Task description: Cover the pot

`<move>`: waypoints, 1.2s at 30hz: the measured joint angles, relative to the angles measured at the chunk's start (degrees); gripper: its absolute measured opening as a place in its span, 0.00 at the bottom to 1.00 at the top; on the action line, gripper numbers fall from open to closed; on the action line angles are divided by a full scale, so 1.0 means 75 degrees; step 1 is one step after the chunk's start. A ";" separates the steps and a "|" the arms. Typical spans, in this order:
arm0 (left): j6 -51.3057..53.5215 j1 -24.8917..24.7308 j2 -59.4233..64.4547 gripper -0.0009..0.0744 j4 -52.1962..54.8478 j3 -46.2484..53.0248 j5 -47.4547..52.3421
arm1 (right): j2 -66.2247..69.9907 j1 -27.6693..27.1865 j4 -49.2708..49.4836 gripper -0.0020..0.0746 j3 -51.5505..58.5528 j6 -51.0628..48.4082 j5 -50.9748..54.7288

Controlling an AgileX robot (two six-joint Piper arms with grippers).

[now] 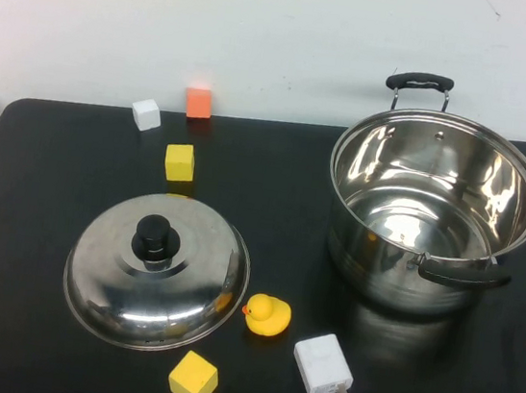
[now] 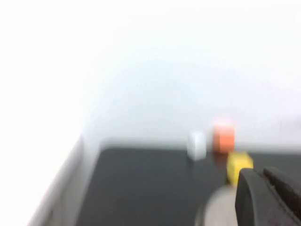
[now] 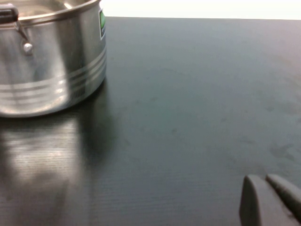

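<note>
The pot (image 1: 433, 209) stands open and empty on the right of the black table, with one black handle at the back and one at the front. The domed steel lid (image 1: 157, 270) with its black knob (image 1: 155, 238) lies on the table at the left, apart from the pot. Neither arm shows in the high view. My left gripper (image 2: 261, 175) is shut and empty above the table's left side; a blurred edge of the lid (image 2: 218, 209) shows beside it. My right gripper (image 3: 262, 181) is shut and empty low over bare table, to the side of the pot (image 3: 47, 61).
A white cube (image 1: 146, 113), an orange cube (image 1: 198, 103) and a yellow cube (image 1: 179, 162) sit behind the lid. A yellow rubber duck (image 1: 267, 314), a white charger (image 1: 322, 366) and another yellow cube (image 1: 193, 379) lie in front. A white wall backs the table.
</note>
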 joint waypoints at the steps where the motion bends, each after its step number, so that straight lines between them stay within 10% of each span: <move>1: 0.0021 0.0000 0.0000 0.01 0.0068 0.0000 -0.0332 | 0.0000 0.0000 0.0000 0.02 0.0000 0.0000 0.0000; 22: 0.0138 0.0000 0.0000 0.01 0.0197 0.0000 -0.3336 | 0.0000 0.0000 0.0000 0.02 0.0000 0.0000 0.0000; 36: -0.0314 0.0000 0.1844 0.01 0.0217 -0.1916 -0.1078 | 0.0000 0.0000 0.0000 0.02 0.0000 0.0000 0.0000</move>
